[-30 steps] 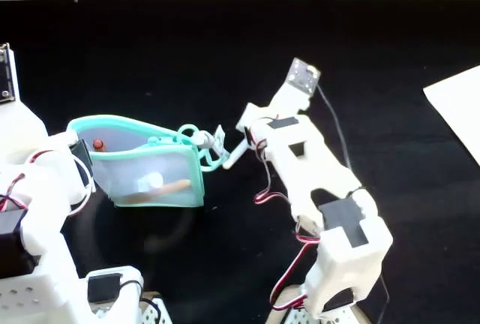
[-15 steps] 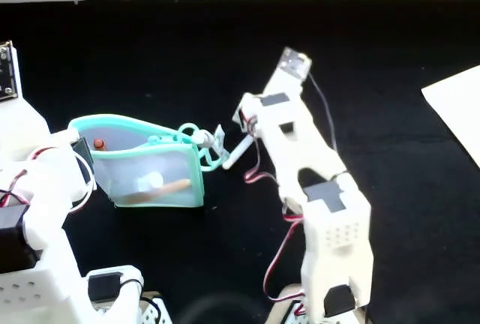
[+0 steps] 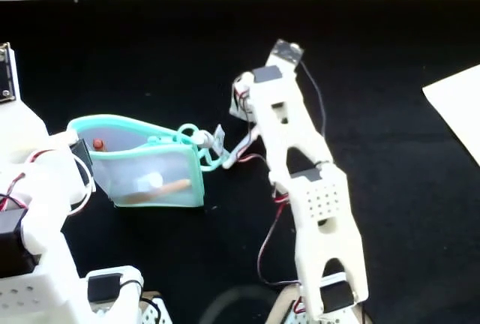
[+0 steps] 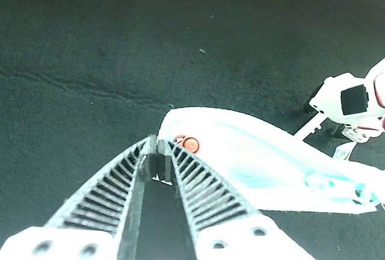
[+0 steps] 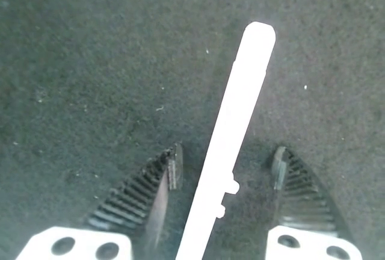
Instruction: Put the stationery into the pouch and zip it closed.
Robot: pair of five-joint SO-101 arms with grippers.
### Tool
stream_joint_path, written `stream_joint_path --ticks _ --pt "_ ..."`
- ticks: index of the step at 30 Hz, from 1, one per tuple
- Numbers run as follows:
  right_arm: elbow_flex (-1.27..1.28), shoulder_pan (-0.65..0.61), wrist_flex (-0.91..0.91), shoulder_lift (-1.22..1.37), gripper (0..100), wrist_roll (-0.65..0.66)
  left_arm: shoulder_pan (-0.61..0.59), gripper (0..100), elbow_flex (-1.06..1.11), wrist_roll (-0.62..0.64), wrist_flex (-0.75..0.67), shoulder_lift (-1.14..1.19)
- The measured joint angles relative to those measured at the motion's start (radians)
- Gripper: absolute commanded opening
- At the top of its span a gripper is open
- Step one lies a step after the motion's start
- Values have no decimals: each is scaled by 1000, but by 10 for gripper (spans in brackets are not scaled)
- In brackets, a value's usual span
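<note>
key relation: the white stick [image 5: 237, 103] lies flat on the black tabletop [image 3: 375, 76], right in the gap of the right jaws. its long axis runs along the fingers, not across them, so closing should pinch it across its narrow width. right jaws are wide, neither finger touching it. from above it sits slanted, one end just beside the zip-pull end of the pouch [image 3: 150, 178], other end under the wrist of the right arm [image 3: 296, 144], so that arm is clearly the nearer one. left arm [image 3: 45, 181] is at the opposite end, left jaws pinched tight on the pouch rim. stick is a slim flat white bar with a rounded tip and a small notch on one edge; cannot tell if pen or ruler. pouch has a mint rim, see-through side, mouth gaping along the top, zip not run. inside: a red-tipped piece [image 3: 98, 144], a tan pencil [image 3: 161, 188], something small and white [image 3: 152, 181]. my read: stick looks like the last loose piece, so grab it, then a short carry to the mouth. risk is nudging the clear pull tab [image 3: 217, 138]
</note>
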Motion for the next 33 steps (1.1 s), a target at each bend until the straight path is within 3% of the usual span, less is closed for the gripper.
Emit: stream_joint_path --ticks 5,10,15,23,27,33 --pt "-81 11 100 44 2 2 0 7 0 0 0 0" --pt "-127 8 146 89 5 109 0 7 0 0 0 0" --pt "-193 8 175 95 5 135 0 7 0 0 0 0" --pt "-583 -3 290 86 5 238 0 7 0 0 0 0" --pt "-876 -2 341 5 5 290 0 7 0 0 0 0" --pt "-948 -63 345 -207 5 358 0 7 0 0 0 0"
